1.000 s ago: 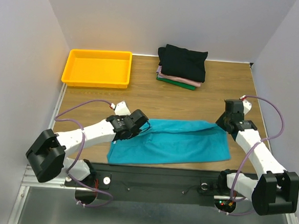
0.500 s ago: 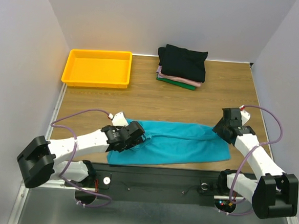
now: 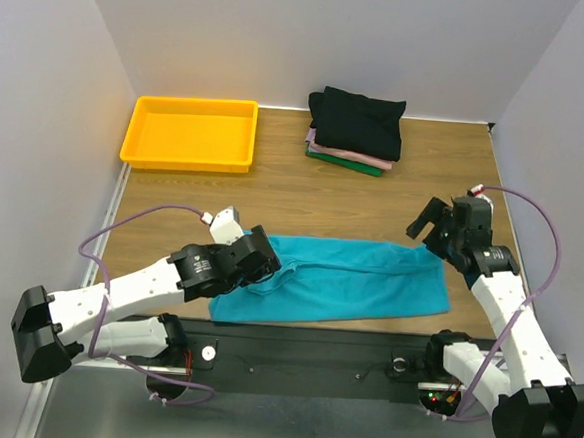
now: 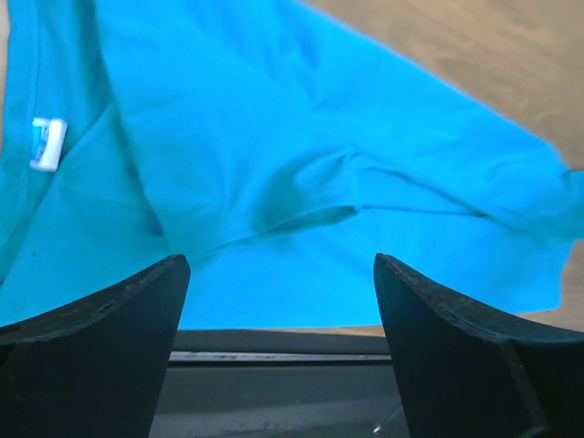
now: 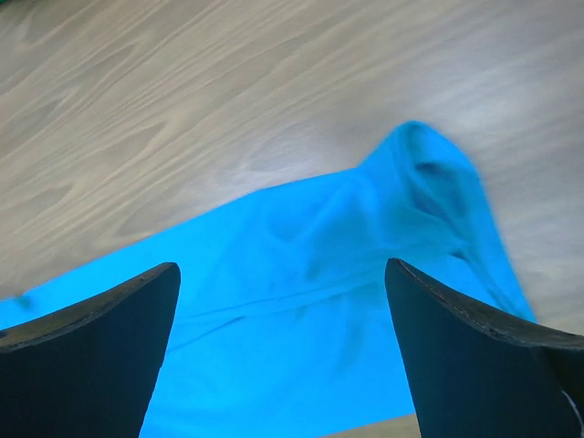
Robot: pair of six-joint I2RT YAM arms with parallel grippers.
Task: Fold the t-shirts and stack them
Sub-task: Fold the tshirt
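A wood-grain bench (image 3: 374, 200), walled in pale grey, carries the scene. The left hand (image 3: 256, 259) (image 4: 278, 260) hangs released over the left end of the teal t-shirt (image 3: 358, 279) (image 4: 274, 137) (image 5: 310, 301), its black fingers (image 4: 100, 347) spread wide with only cloth between them; the tips are held above the fabric, not touching it. The right hand (image 3: 430, 227) (image 5: 281, 266), also released and grasping nothing, has lifted off the shirt's far right corner, where it sat half a second ago, and now hovers just beyond that corner above bare wood. The left arm's elbow has swung lower and further left since then, while its hand has barely shifted. The teal shirt lies as a long folded band along the bench's near edge, much as before, with a small white label (image 4: 46, 144) showing near its left end. At the far side rest the folded shirts, well apart from the teal one: a black t-shirt (image 3: 359, 118) on top, with only slivers of a pale pink t-shirt (image 3: 349, 155) and a dark green t-shirt (image 3: 348, 164) peeking out beneath. A yellow tray (image 3: 188, 164) sits in the far left corner. The left hand hides the teal shirt's left end from above, and both wrist views cut the fingers off at the frame's bottom.
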